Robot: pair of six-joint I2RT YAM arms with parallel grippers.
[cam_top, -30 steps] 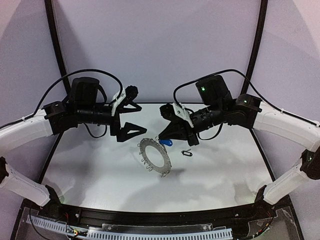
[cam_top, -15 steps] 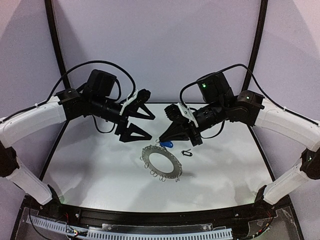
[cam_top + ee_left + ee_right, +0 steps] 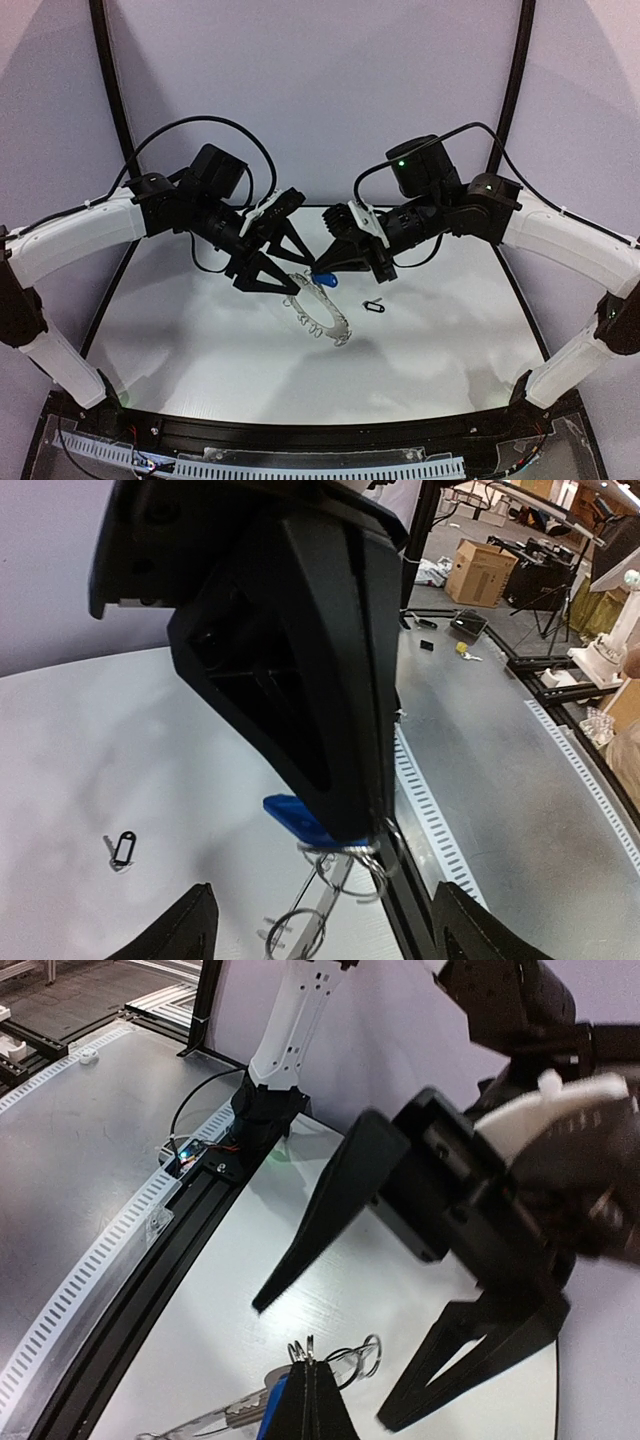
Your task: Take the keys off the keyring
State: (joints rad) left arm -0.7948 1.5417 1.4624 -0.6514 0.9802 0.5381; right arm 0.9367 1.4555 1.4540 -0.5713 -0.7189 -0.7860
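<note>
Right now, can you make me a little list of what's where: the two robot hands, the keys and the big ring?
left gripper: open, jaws spread wide beside the keyring, holding nothing
right gripper: shut on the blue key
blue key: pinched, off the table, right at the ring's raised edge
keyring: tilted, one side lifted up by the blue key, wire loops dangling
black clip: lying alone on the table, apart from the ring, on the right arm's side
table: white
</note>
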